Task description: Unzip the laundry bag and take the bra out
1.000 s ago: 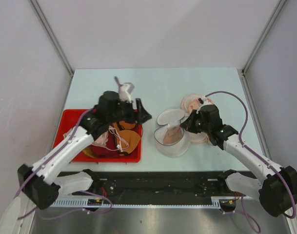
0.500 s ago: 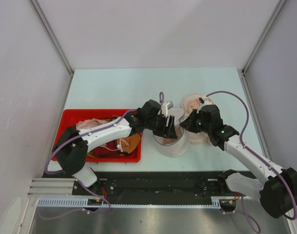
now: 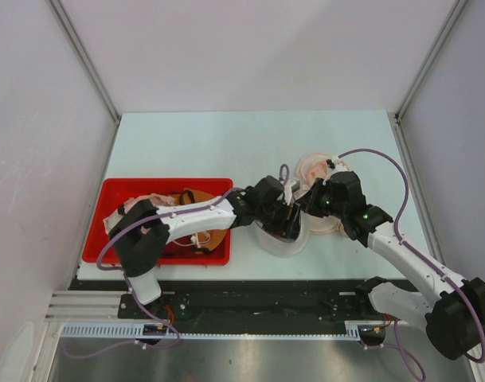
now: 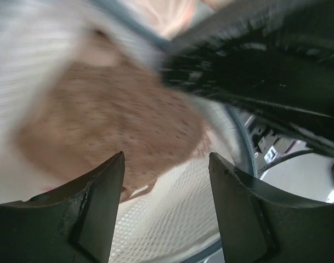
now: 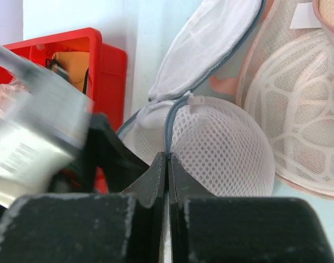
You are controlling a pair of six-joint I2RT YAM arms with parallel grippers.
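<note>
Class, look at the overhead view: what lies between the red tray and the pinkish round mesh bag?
The white mesh laundry bag, open, with the left gripper in its opening, as the top view shows.

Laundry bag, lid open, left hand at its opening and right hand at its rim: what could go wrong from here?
1. The left hand is open over the bra with the bag's white mesh right beside it. Closing could pinch mesh along with the bra and drag the laundry bag out too.
2. The right hand is shut on only a thin seam, so a hard pull might slip it free.
3. The two hands sit very close and could collide.
</note>
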